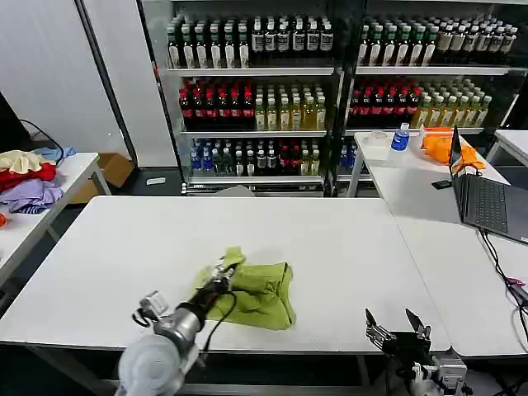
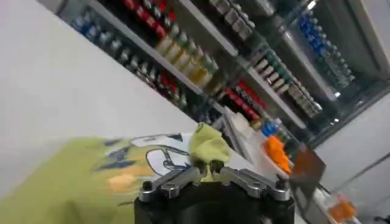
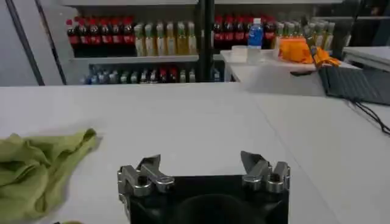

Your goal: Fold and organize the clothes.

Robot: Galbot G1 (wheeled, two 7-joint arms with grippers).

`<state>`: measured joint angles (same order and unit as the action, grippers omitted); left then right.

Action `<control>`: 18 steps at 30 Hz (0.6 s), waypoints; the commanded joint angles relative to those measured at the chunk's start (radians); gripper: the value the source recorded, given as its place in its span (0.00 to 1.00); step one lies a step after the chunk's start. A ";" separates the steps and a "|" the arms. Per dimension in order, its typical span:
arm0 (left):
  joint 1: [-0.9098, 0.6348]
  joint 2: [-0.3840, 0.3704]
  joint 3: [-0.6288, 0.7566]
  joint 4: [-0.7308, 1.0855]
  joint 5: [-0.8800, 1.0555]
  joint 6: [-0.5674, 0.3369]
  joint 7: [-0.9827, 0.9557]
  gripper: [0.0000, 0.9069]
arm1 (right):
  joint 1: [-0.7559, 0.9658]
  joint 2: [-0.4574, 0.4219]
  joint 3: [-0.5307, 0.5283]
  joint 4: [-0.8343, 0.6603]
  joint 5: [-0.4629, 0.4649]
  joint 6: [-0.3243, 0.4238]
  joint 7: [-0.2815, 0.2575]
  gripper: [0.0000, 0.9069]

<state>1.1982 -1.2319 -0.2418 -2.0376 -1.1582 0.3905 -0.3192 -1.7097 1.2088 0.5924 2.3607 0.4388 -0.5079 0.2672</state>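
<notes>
The lime T-shirt (image 1: 260, 295) lies bunched on the white table (image 1: 330, 247), near its front edge and a little left of centre. My left gripper (image 1: 224, 268) is shut on a fold of the shirt at its left edge and holds that fold raised. In the left wrist view the pinched fold (image 2: 209, 143) stands up between the shut fingertips (image 2: 198, 166), and the shirt's white and blue print (image 2: 155, 159) faces up beside it. My right gripper (image 1: 396, 320) hangs open at the table's front right corner, apart from the shirt (image 3: 36, 170).
A second table to the right carries a laptop (image 1: 483, 194), cables, an orange cloth (image 1: 441, 147) and a blue bottle (image 1: 401, 137). At the far left a pile of red, purple and cream clothes (image 1: 26, 177) lies on another table. Drink shelves (image 1: 256, 107) stand behind.
</notes>
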 commanded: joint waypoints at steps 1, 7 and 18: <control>-0.056 -0.128 0.142 0.106 0.044 0.002 0.000 0.03 | -0.006 0.001 -0.001 0.009 -0.003 0.003 -0.001 1.00; -0.079 -0.139 0.157 0.142 0.099 0.006 0.013 1.00 | -0.013 0.002 0.003 0.024 -0.003 0.004 -0.002 1.00; -0.057 -0.111 0.113 0.048 0.113 0.006 0.054 1.00 | -0.021 0.007 0.004 0.044 -0.005 0.007 -0.004 1.00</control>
<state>1.1360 -1.3478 -0.1250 -1.9432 -1.0667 0.3958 -0.2852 -1.7289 1.2153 0.5966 2.3969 0.4347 -0.5021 0.2639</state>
